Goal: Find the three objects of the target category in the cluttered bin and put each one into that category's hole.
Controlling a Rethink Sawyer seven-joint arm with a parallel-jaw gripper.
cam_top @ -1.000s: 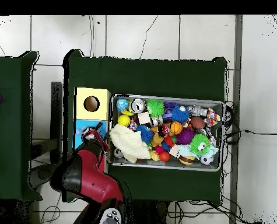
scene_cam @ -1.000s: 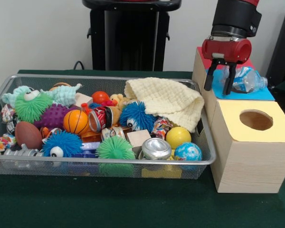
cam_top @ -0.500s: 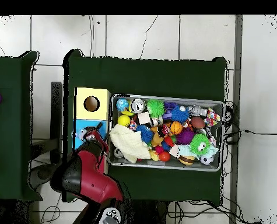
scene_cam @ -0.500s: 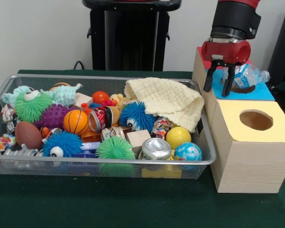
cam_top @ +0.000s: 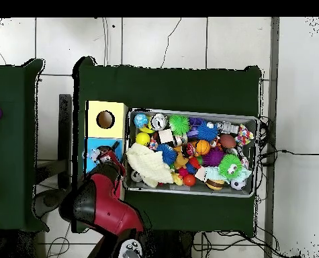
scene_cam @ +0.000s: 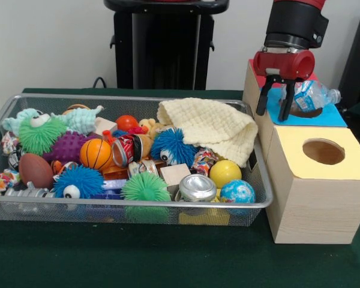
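The crinkly clear bottle (scene_cam: pixel 311 96) lies tilted on the blue-topped box (scene_cam: pixel 336 117), over its hole, just beside and behind the claw's (scene_cam: pixel 275 103) right-hand finger in the front view. The claw hangs above that box, fingers spread wide, gripping nothing. Alongside sits the yellow-topped box (scene_cam: pixel 300 157), then the wire-mesh bin (scene_cam: pixel 126 204), crammed with toys under a cream cloth (scene_cam: pixel 211 128), on the green tabletop (scene_cam: pixel 168 258).

We see the bin (scene_cam: pixel 24 108) packed almost edge to edge, little bare mesh to reach through; a cream cloth (scene_cam: pixel 210 129) blankets its corner by the boxes. The yellow-top hole (scene_cam: pixel 323 151) is open. A clear bottle (scene_cam: pixel 312 96) lies over the blue-top hole (scene_cam: pixel 304 111), probably blocking it. Gripper (scene_cam: pixel 275 111) hangs spread just beside it.
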